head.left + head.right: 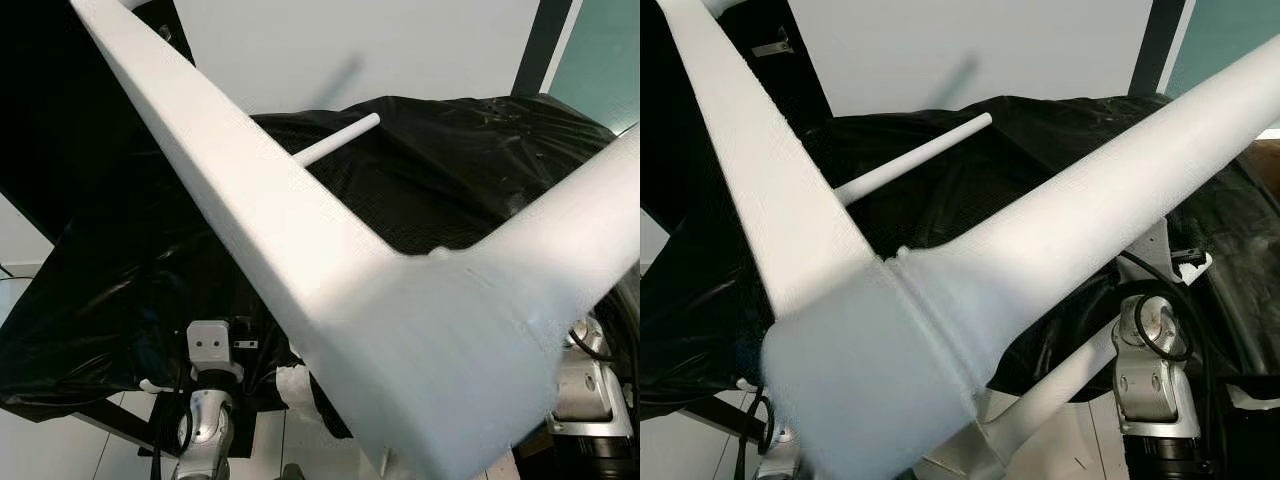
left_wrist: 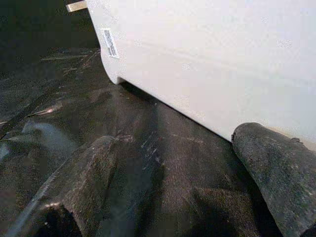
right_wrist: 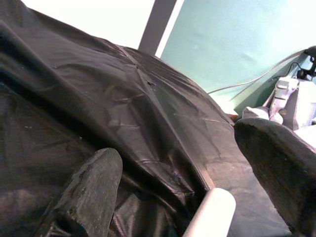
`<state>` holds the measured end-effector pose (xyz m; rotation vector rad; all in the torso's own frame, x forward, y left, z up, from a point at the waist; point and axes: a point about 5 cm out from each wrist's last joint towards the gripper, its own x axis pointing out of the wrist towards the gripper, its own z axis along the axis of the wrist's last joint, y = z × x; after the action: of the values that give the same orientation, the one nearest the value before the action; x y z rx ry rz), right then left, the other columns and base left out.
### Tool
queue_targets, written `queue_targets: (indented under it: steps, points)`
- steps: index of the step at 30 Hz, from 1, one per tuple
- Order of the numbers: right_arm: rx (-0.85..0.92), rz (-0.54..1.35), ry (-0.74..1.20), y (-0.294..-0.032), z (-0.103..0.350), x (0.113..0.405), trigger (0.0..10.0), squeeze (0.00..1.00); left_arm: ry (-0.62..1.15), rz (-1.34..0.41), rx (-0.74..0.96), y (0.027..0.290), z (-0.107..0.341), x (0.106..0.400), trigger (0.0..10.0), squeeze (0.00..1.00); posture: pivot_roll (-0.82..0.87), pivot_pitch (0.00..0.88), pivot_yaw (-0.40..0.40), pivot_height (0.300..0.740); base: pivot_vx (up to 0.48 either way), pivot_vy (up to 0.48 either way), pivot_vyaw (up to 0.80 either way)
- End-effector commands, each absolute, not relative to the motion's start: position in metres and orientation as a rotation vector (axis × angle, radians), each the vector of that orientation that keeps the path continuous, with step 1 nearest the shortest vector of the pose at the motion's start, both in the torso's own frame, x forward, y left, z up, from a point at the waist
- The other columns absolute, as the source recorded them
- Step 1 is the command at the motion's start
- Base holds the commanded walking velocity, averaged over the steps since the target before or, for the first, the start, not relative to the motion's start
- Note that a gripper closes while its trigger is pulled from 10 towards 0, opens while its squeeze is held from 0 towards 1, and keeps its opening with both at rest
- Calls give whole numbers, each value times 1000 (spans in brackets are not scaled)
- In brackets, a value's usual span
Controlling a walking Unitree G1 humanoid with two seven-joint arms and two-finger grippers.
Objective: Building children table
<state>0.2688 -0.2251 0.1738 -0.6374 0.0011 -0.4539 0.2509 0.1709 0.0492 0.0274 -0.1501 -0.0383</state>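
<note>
A white table frame fills the head views very close up, a flat rail and a round leg meeting in a V at a corner. Another white round leg, fixed to the table, juts out beyond it over the black sheet. In the left wrist view my left gripper is open over the sheet, with a white table panel bearing a barcode label just beyond its fingertips. In the right wrist view my right gripper is open, and the end of a white round leg sits between its fingers without touching either.
A black plastic sheet covers the worktable ahead. A white wall and a dark post stand behind, with a teal wall to the right. My silver left arm and right arm show low under the frame.
</note>
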Motion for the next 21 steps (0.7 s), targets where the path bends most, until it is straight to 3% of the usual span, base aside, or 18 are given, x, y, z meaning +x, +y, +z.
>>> queue_targets:
  steps: [1, 4, 5, 6, 8, 21]
  points:
    - [-643, -461, -12, -224, 175, 268, 10000, 0, -124, -43, 41, 172, 46, 250, 10000, 0, 105, 0, 74, 740, 0, 0, 0]
    - [-518, -482, -3, -228, 171, 268, 10000, 0, -127, -45, 40, 172, 46, 251, 10000, 0, 103, 0, 76, 740, 0, 0, 0]
    - [-375, -469, -1, -228, 166, 266, 10000, 0, -128, -46, 35, 171, 47, 252, 10000, 0, 101, 0, 76, 740, 0, 0, 0]
    - [-375, -469, -1, -228, 166, 266, 10000, 0, -128, -46, 35, 171, 47, 252, 10000, 0, 101, 0, 76, 740, 0, 0, 0]
    - [-89, -435, 13, -227, 150, 261, 10000, 0, -138, -45, 15, 167, 49, 252, 10000, 0, 102, 0, 77, 740, 0, 0, 0]
    - [-96, -401, -25, -224, 140, 250, 10000, 0, -152, -33, -8, 162, 53, 251, 10000, 0, 107, 0, 82, 740, 0, 0, 0]
